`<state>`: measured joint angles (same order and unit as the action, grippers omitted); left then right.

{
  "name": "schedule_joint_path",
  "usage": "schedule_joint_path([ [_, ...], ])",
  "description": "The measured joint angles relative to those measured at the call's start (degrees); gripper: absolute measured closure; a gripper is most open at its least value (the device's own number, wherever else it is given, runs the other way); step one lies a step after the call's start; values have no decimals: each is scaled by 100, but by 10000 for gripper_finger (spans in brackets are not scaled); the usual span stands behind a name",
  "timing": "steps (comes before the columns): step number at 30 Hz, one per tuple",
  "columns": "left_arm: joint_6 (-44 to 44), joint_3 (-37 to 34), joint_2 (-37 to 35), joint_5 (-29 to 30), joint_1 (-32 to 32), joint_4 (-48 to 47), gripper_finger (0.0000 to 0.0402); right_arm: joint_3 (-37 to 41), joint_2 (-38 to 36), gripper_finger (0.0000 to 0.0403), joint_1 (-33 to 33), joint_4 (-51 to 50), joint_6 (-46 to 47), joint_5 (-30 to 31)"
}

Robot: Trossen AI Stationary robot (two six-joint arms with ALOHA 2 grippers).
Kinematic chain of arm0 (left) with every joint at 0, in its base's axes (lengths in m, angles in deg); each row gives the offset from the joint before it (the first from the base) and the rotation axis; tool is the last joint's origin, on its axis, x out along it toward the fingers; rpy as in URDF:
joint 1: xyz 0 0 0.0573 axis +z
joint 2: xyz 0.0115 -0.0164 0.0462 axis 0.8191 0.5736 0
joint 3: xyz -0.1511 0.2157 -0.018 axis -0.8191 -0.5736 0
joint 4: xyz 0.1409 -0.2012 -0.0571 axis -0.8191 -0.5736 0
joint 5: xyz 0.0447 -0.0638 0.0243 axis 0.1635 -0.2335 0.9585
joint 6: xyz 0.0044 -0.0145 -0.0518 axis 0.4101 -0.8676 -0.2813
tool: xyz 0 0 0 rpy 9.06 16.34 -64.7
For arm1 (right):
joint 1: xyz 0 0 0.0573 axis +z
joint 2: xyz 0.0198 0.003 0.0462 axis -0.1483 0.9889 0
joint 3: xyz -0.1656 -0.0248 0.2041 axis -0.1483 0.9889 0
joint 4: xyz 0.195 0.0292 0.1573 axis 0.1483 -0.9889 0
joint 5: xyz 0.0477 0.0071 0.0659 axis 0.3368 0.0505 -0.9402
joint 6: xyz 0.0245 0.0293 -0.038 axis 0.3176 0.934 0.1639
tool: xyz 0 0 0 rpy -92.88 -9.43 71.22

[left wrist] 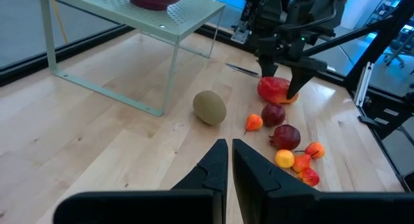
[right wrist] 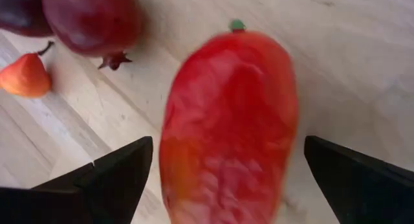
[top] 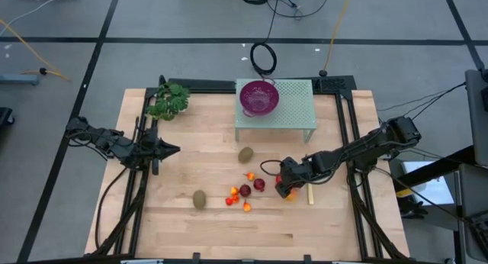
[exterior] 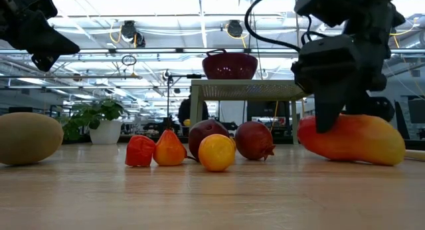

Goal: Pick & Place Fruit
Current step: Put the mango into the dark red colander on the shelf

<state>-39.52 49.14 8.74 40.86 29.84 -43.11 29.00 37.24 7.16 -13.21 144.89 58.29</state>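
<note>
The right claw (top: 287, 186) stands low over the elongated orange-red fruit (top: 288, 191), its two fingers spread wide apart, one on each side of the fruit and, in the right wrist view, clear of its skin; the fruit (right wrist: 229, 130) lies flat on the wooden worktop (top: 183, 226), at about four o'clock from the worktop's middle in the high view. In the low view the same fruit (exterior: 355, 140) rests on the wood with the dark claw (exterior: 332, 117) coming down over its end. Just beside it, toward nine o'clock, sit two dark red round fruits (top: 252, 188), and around them several tiny orange-red pieces (top: 236, 198) lie scattered near one another. One olive-brown kiwi (top: 245, 154) lies near the worktop's middle, just at six o'clock from a pale green perforated stand (top: 293, 111); the other kiwi (top: 200, 199) lies well apart at about seven o'clock. A purple bowl (top: 259, 97) sits on the stand at twelve o'clock. A green leafy bunch (top: 169, 101) lies at ten o'clock. The left claw (top: 169, 149) hangs at nine o'clock with its fingers (left wrist: 213, 169) pressed together on nothing, well apart from the fruit.
</note>
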Motion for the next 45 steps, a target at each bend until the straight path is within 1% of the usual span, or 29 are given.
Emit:
schedule_joint_path([
  [8,-81,0,0,0,0,6,380,131,-9,8,2,182,64,20],
  [33,-75,0,0,-9,1,7,380,141,-2,8,15,236,-633,-30],
  [45,-107,0,0,-16,0,7,380,139,-2,8,15,212,-620,-20],
])
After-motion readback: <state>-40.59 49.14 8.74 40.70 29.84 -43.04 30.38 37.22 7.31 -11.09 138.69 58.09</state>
